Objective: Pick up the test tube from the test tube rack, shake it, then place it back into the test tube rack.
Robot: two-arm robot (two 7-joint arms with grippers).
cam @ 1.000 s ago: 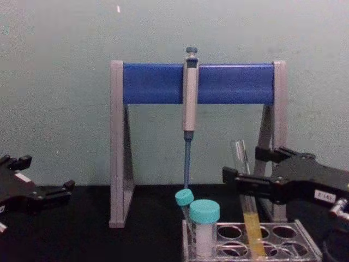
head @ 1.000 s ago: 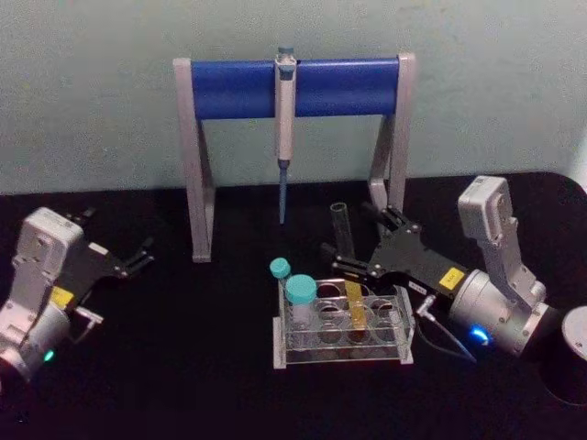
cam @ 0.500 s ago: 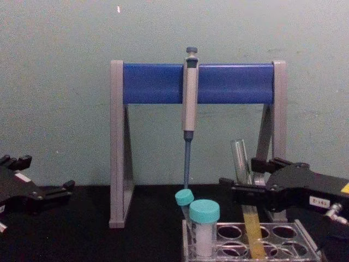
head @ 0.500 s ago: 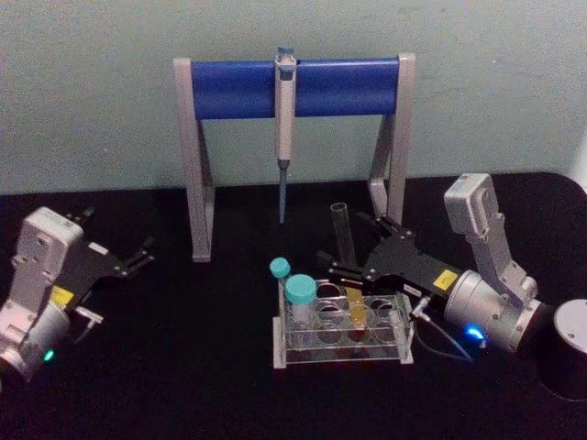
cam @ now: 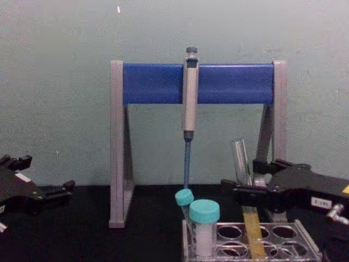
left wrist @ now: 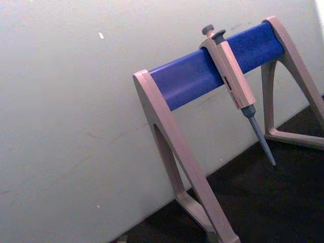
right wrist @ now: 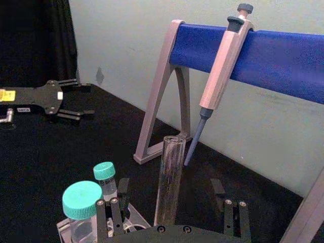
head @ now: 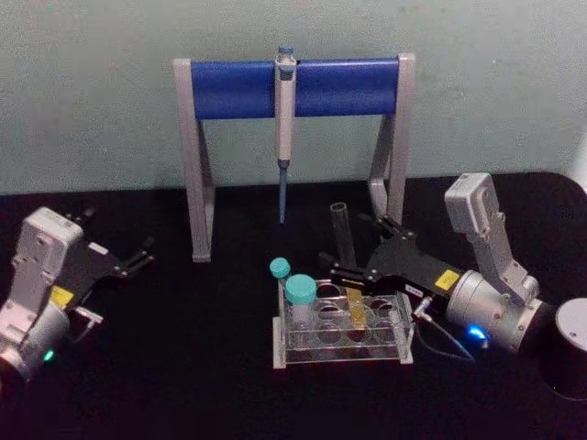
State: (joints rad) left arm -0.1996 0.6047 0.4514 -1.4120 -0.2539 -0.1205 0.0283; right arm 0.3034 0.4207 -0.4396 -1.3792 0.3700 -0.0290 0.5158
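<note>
The test tube [head: 342, 231] stands upright in the test tube rack [head: 279, 341], a long clear glass tube with yellow liquid [cam: 253, 234] low down. My right gripper [head: 355, 246] is open and straddles the tube's upper half, one finger on each side with gaps between. The right wrist view shows the tube [right wrist: 169, 177] centred between the spread fingers [right wrist: 109, 212] of that gripper [right wrist: 172, 205]. From the chest, the right gripper [cam: 244, 177] sits just above the rack [cam: 308, 240]. My left gripper [head: 140, 255] rests open at the table's left.
Two teal-capped tubes [head: 300, 291] stand in the rack's left end. Behind it is a grey-and-blue pipette stand [head: 237, 88] with a pipette [head: 285, 110] hanging down. A dark cylinder [head: 572, 348] sits at the right edge by the right arm.
The right arm has sunk a little and tilted its wrist, bringing the open fingers lower along the tube. The tube stays in the rack. The left arm has not moved.
</note>
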